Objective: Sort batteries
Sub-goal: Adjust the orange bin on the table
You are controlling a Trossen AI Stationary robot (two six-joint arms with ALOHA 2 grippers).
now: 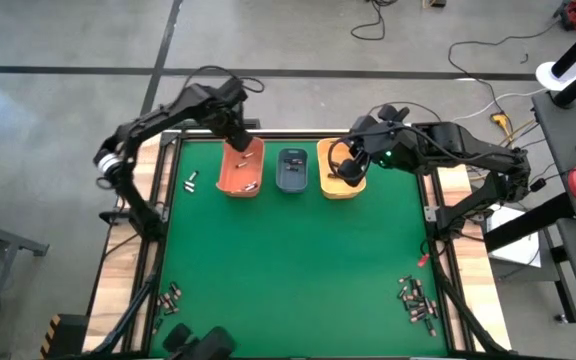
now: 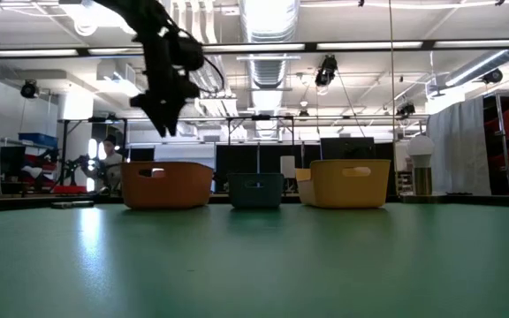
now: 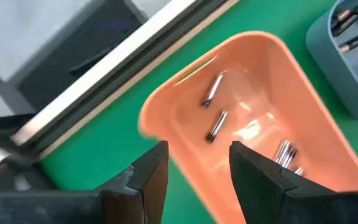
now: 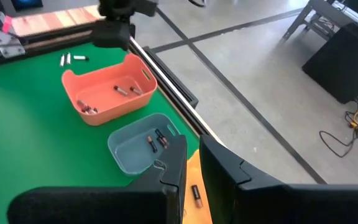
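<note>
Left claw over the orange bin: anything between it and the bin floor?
Nothing visible. The left claw hangs open and empty above the orange bin, with only loose batteries on the bin floor below it. The right claw is over the yellow bin.

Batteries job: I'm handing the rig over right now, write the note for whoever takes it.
Left gripper: open, empty, over the far end of the orange plastic bin.
Right gripper: open, empty, over the yellow-orange plastic bin.
Done: several small cylindrical batteries lie in the orange bin, a few in the blue-grey plastic bin in the middle, and at least one in the yellow-orange bin.
Left: loose batteries on the green table mat, a pile at the near right corner, a cluster at the near left corner, and a couple left of the orange bin.
</note>
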